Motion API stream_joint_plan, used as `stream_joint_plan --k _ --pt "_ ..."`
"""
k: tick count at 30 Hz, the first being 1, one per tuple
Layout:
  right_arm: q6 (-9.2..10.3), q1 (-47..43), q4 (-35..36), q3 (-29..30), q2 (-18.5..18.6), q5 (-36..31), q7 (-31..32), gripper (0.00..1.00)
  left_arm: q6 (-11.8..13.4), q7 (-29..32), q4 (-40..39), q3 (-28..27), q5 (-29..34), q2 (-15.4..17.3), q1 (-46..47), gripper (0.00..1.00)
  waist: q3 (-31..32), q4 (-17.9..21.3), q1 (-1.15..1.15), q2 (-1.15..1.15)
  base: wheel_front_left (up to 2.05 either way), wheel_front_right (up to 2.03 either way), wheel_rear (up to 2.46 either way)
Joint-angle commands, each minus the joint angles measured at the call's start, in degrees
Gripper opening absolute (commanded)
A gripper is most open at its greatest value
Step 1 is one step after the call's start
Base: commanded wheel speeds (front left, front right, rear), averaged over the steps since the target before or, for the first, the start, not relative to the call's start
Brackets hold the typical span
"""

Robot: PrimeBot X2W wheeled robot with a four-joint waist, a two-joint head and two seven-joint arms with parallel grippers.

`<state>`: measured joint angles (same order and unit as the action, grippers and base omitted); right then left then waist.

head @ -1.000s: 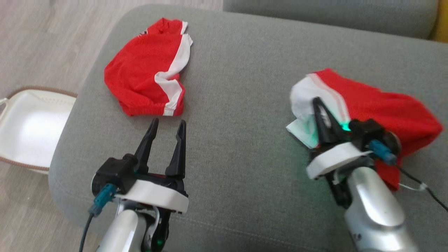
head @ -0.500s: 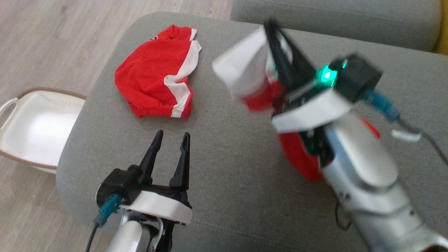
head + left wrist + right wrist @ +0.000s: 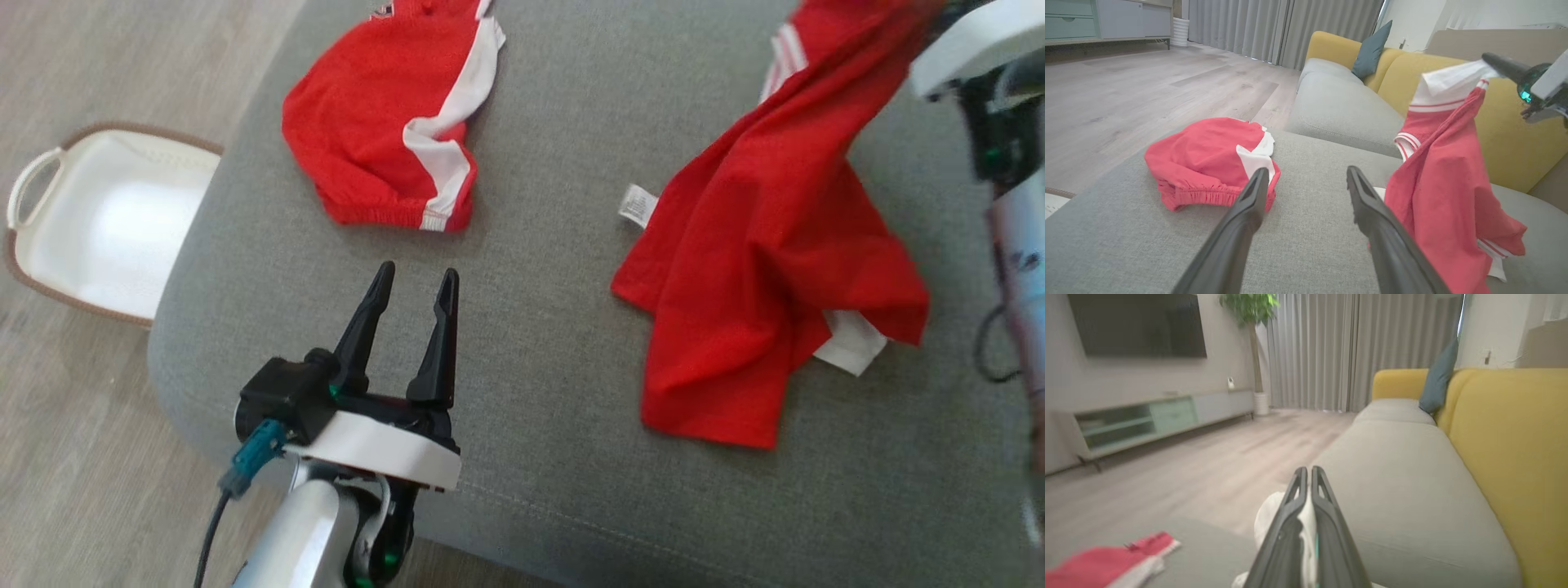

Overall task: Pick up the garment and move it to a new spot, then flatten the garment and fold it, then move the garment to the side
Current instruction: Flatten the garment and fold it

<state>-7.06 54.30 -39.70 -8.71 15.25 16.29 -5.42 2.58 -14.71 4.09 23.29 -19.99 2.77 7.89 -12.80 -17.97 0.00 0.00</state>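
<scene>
One shirt: red, hanging from its white collar, lower part trailing on the cushion near the right edge.
Right claw: clamped on the shirt collar.
Left claw: apart, empty, over the front left corner.

You're looking at a pale wood-plank floor in soft, even light. Grey curtains cover the far wall. Yellow-backed sofa, grey seats, teal cushion. Dark TV above a low cabinet; potted plant beside the curtains.
</scene>
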Motion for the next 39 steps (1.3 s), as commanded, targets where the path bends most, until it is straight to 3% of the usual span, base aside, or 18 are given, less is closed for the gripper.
stream_joint_plan --k 1,2,3,10,20,25,29,39 --pt "-0.43 3.13 -0.86 0.0 0.59 -2.62 0.75 0.03 0.32 -0.29 -1.77 -1.7 -0.22 0.1 2.1 1.0 -1.42 -0.11 0.0 0.0 0.0 0.0 0.0" --pt "-0.43 4.36 -3.55 0.63 1.38 -5.04 0.64 0.96 0.26 -0.29 -1.71 -1.66 -0.27 0.1 2.39 1.0 -1.87 -0.01 0.0 0.0 0.0 0.0 0.0" --pt "-0.43 5.4 -6.42 1.99 1.85 -7.11 0.75 1.0 0.2 -0.29 -1.63 -1.58 -0.28 0.1 2.7 1.0 -2.18 0.08 0.0 0.0 0.0 0.0 0.0" --pt "-0.43 10.04 -17.39 7.81 -0.98 -16.0 -1.5 1.0 0.3 -0.29 -1.49 -2.26 -0.12 0.1 3.97 1.0 -2.25 2.56 0.0 0.0 0.0 0.0 0.0" --pt "-0.43 5.94 -18.61 6.72 -5.86 -15.85 -8.94 1.0 0.28 -0.29 -2.15 -6.51 1.31 0.1 2.48 1.0 4.48 7.36 0.0 0.0 0.0 0.0 0.0" --pt "-0.43 -1.24 -11.78 4.83 -8.52 -12.96 -9.52 1.0 0.51 -0.29 -2.87 -8.2 2.07 0.1 0.53 1.0 8.51 9.35 0.0 0.0 0.0 0.0 0.0" --pt "-0.43 -12.57 0.46 4.53 -10.75 -10.47 -9.56 1.0 0.76 -0.29 -3.45 -9.35 2.76 0.1 -1.15 1.0 11.65 11.05 0.0 0.0 0.0 0.0 0.0" --pt "-0.43 -37.45 21.73 2.15 -12.35 -6.2 -9.57 1.0 1.17 -0.29 -4.11 -9.8 3.37 0.1 -4.35 1.0 13.89 12.55 0.0 0.0 0.0 0.0 0.0"
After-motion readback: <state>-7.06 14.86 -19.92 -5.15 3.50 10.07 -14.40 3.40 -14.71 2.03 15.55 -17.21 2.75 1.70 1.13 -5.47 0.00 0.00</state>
